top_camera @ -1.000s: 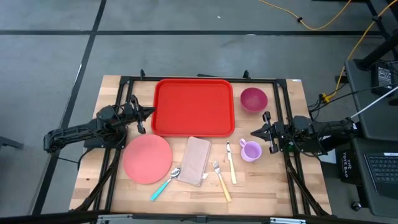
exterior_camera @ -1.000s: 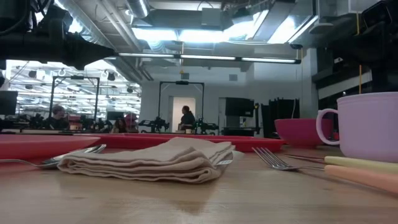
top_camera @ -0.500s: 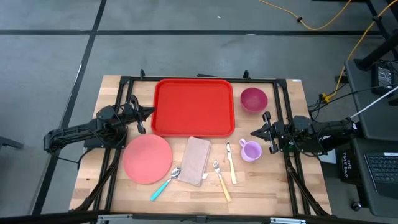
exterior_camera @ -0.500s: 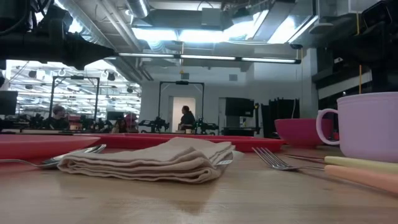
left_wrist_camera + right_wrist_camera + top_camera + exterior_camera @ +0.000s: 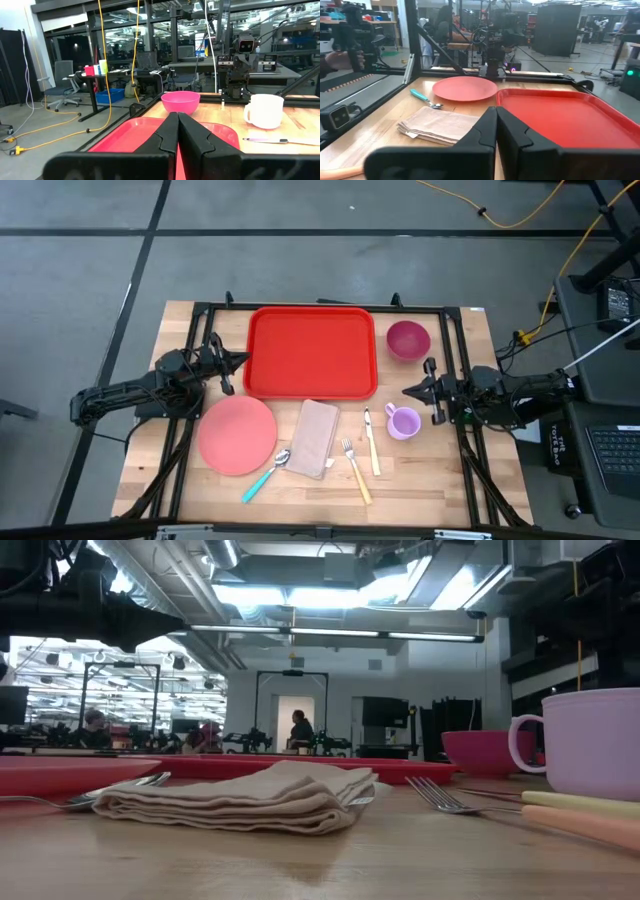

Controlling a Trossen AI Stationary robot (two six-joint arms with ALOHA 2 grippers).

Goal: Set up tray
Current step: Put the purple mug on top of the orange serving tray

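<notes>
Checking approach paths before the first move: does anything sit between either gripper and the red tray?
Nothing visible does. The left gripper, shut, sits just off the tray's left rim. The right gripper, shut, is off its lower right corner, with the purple mug beside the path, not across it.

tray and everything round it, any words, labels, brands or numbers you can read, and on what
None can be read.
The red tray, pink plate, magenta bowl, lilac mug, folded napkin and cutlery show no print in any view.
The blue-and-white container in the room behind, in the left wrist view, may bear a label, but it is too small to read.
</notes>
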